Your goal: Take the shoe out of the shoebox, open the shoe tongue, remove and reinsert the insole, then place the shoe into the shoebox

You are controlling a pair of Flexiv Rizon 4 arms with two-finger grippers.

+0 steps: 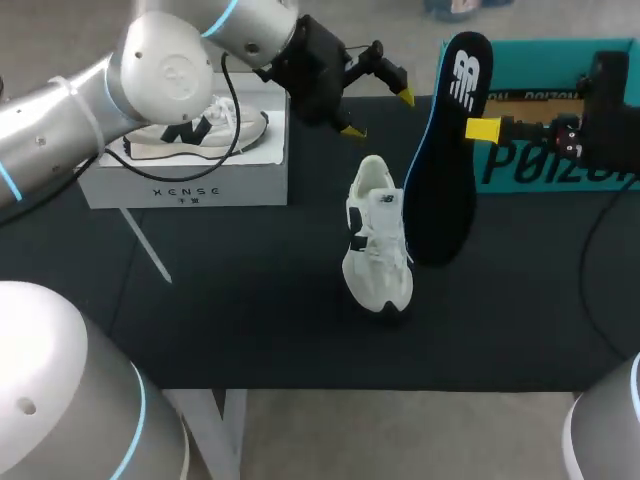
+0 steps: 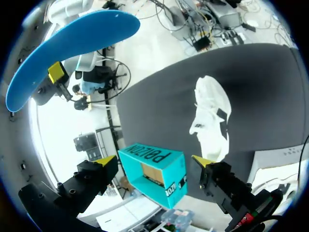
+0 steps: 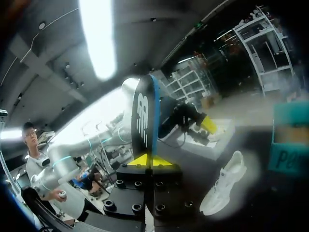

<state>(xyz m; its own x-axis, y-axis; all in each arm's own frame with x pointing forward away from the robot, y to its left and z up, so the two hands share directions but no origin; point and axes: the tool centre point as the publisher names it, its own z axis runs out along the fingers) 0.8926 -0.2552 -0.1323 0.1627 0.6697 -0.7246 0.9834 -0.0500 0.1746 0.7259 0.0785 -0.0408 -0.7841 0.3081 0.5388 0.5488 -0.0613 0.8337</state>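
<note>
A white shoe [image 1: 377,242] lies on the black table [image 1: 250,300], toe toward the front edge; it also shows in the left wrist view [image 2: 210,118] and the right wrist view [image 3: 225,185]. My right gripper [image 1: 483,129] is shut on a dark insole [image 1: 445,150] with a blue rim, held upright just right of the shoe. The insole's edge stands between the yellow tips [image 3: 151,161]. Its blue underside [image 2: 72,43] faces my left gripper [image 2: 154,162], which hangs open and empty above the table's back, left of the insole [image 1: 378,113]. The teal shoebox [image 1: 545,150] stands back right.
A white box [image 1: 185,185] with a second shoe [image 1: 195,130] on it stands at the back left, under my left arm. The teal shoebox [image 2: 152,169] lies ahead of the left gripper's fingers. Bare black cloth lies in front of the shoe.
</note>
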